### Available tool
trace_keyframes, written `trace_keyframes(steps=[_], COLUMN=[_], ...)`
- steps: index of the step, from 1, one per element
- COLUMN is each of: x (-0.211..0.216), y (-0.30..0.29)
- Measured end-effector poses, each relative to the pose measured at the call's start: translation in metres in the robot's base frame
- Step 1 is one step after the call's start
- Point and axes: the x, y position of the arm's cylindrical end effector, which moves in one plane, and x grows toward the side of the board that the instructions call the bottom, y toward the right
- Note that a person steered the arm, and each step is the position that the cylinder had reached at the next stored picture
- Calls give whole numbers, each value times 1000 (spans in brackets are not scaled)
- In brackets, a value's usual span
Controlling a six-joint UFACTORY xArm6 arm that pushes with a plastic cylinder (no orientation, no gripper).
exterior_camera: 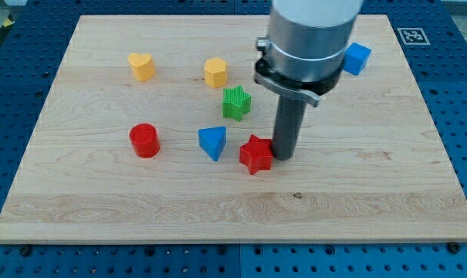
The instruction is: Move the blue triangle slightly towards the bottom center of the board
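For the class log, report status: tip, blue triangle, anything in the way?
My tip down beside the red star block, on its right. Blue triangle block untouched, left of the star. Red star sits between tip and triangle.

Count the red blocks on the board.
2. The red cylinder sits at the view's left; the red star sits near centre, just left of my tip. The arm may hide others.
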Motion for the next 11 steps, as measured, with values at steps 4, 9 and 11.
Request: trace_keyframes(steps=[4,9,11], x=[-46,-33,-86], y=[-53,-94,-169])
